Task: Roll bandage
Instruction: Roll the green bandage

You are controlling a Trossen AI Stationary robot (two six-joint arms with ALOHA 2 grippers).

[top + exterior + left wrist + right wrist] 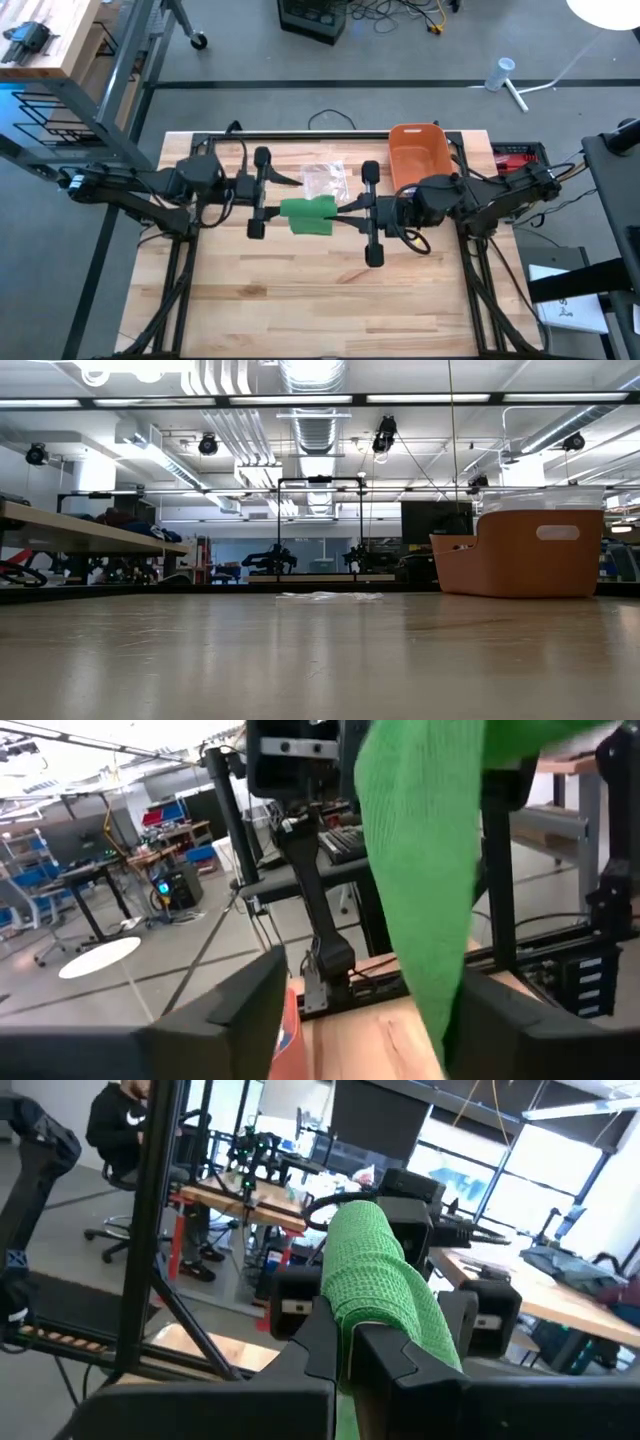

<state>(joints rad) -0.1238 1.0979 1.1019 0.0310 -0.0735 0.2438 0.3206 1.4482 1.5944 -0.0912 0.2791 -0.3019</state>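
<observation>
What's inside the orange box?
From above, a small white-and-blue thing shows in the orange box. From table height its wall hides the inside, so nothing more can be told.

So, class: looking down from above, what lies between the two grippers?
In the high view, the green bandage hangs between the left gripper and right gripper, raised off the table. The right gripper pinches it.

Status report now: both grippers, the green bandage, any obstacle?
Right gripper shut on green bandage, above mid-table. Left gripper open, bandage hanging between its fingers. Plastic wrapper and orange bin behind, clear.
</observation>
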